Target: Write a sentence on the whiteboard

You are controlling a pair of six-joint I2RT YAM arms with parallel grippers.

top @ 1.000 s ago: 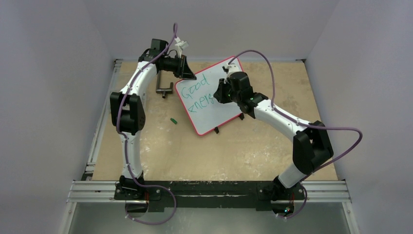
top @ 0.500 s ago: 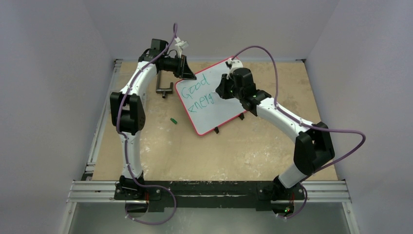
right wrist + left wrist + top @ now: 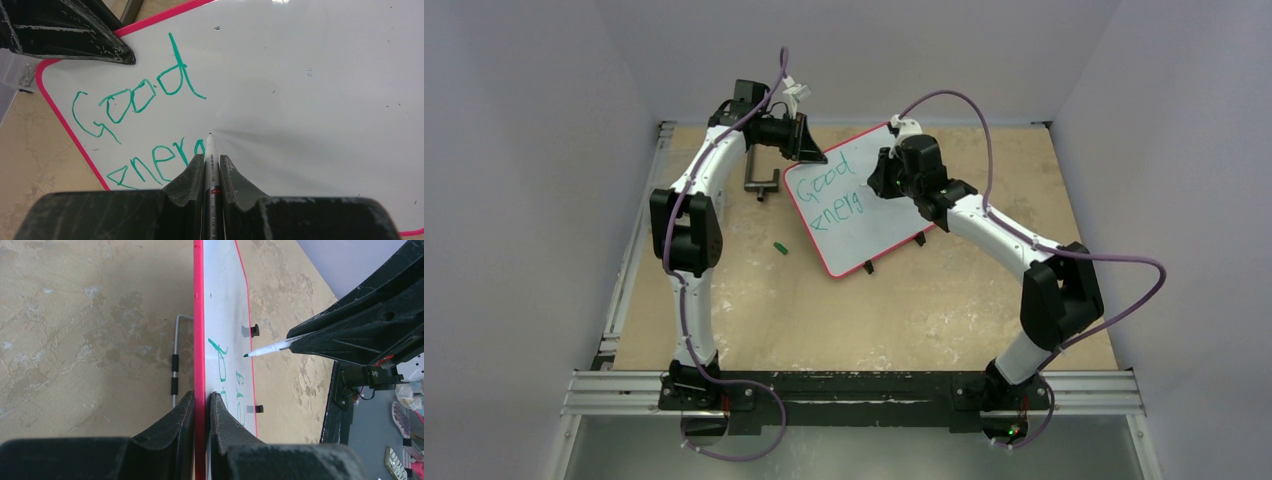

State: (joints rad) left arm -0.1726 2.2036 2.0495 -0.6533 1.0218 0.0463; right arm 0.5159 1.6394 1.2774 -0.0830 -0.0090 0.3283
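Note:
The whiteboard (image 3: 864, 215) with a red frame is propped up tilted at the far middle of the table. The sentence (image 3: 832, 196) in green reads "Good" with "energ" below it, also clear in the right wrist view (image 3: 140, 97). My left gripper (image 3: 810, 152) is shut on the board's red top edge (image 3: 199, 340), one finger on each side. My right gripper (image 3: 882, 186) is shut on a white marker (image 3: 210, 150). The marker's tip sits just right of the last letter of "energ". The marker also shows in the left wrist view (image 3: 272, 347), with its tip at the board's face.
A small green marker cap (image 3: 779, 246) lies on the table left of the board. A metal bracket (image 3: 761, 183) lies behind the board's left edge. Two black clip feet (image 3: 869, 267) stick out at the board's lower edge. Grey walls enclose the table.
My right gripper and marker have moved up the board toward the far side. The left gripper and the board have stayed put.

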